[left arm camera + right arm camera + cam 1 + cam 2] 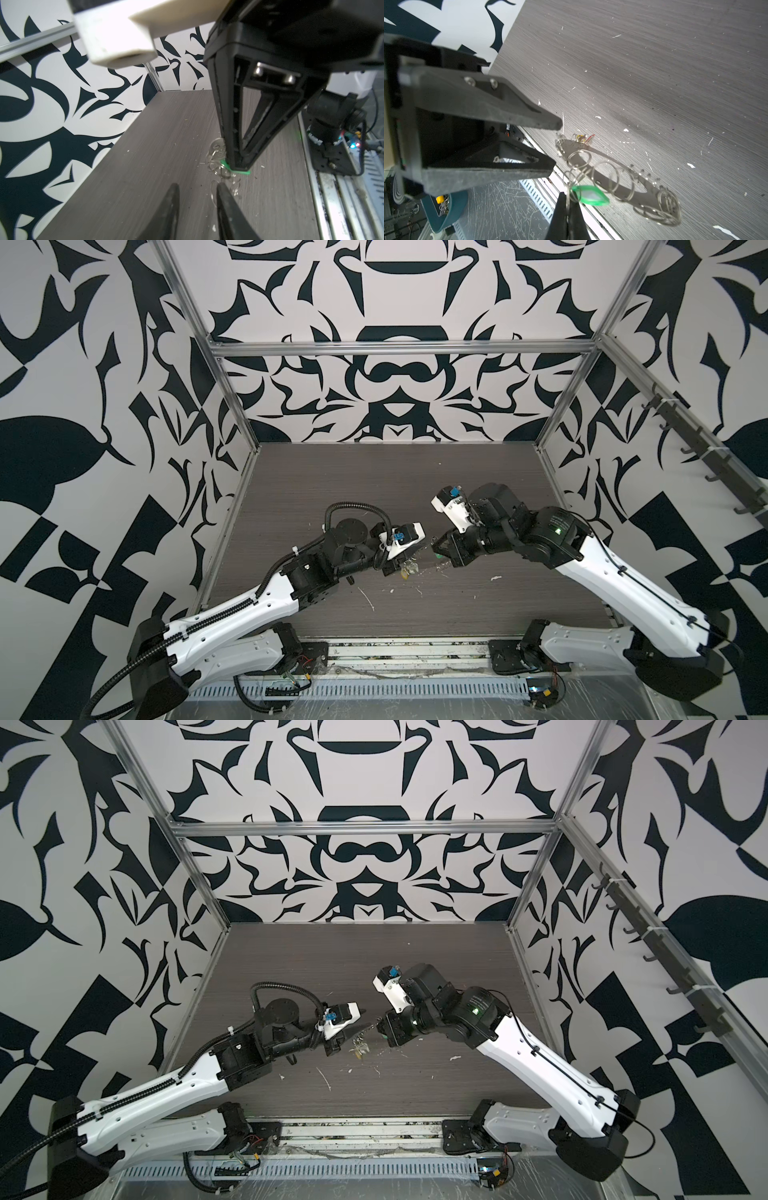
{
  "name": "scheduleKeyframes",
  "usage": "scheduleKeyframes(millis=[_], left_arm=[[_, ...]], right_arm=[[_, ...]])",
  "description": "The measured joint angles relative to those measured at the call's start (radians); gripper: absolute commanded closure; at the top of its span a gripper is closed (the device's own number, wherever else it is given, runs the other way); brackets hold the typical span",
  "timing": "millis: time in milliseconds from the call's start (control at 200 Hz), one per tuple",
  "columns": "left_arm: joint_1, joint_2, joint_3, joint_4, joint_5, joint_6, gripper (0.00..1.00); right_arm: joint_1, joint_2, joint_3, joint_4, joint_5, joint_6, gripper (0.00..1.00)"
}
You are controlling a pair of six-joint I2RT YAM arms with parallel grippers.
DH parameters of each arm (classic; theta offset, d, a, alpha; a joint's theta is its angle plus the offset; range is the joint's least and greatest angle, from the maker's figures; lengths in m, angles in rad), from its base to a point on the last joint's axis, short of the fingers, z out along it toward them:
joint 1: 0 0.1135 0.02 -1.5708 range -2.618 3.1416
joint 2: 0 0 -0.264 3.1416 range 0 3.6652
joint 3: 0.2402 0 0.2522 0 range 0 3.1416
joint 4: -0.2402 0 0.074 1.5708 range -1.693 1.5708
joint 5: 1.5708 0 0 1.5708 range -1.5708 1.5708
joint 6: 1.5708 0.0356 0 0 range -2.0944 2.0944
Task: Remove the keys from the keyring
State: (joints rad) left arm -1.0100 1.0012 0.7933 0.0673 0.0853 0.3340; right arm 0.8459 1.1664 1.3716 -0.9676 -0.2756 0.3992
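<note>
— Where is the keyring sitting now?

— I am seeing the keyring (623, 192) near the middle of the table (654, 72), between my two arms. It is looking tilted, with its near edge raised at the right gripper (568, 205). Whether the far edge is touching the wood, I cannot tell.

— And your pincers?

— The right gripper is clenching one thin wire loop (568, 188), the loop that is carrying the green tag (589, 196). The left gripper (197, 187) is standing released, its jaws apart with nothing between them, just beside the far rim of the keyring.

— How are you expecting it to handle?

— I am judging the keyring as light, flat, stiff metal, so it is probably swinging and turning easily under a one-point hold. The loops are looking springy and smooth. I think they are slipping from hard pads unless I am pinching straight across the wire. The green tag is plastic, wider and less slippery, so it is a better place for pulling.

— Where are you thinking to take hold?

— I am thinking of a bare part of the rim for the left gripper, between two loops, to steady everything. Near the yellow tag (580, 137) at the far end, things are too small. I am not making out the keys themselves there.
</note>
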Motion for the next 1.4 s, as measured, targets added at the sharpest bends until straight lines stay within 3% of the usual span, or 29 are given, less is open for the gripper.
scheduleKeyframes(millis=[480,955,1185,1400], left_arm=[[0.000,-0.007,0.001,-0.027,0.046,0.005,0.67],[0.000,0.028,0.007,0.013,0.135,0.067,0.59],[0.000,0.040,0.018,0.043,0.157,0.066,0.69],[0.000,0.040,0.020,0.043,0.172,0.067,0.71]], right_arm=[[0.000,0.009,0.028,-0.050,-0.001,-0.049,1.00],[0.000,0.012,0.051,-0.077,-0.014,-0.069,1.00],[0.001,0.039,0.058,-0.091,-0.028,-0.080,1.00],[0.002,0.051,0.071,-0.107,-0.032,-0.089,1.00]])
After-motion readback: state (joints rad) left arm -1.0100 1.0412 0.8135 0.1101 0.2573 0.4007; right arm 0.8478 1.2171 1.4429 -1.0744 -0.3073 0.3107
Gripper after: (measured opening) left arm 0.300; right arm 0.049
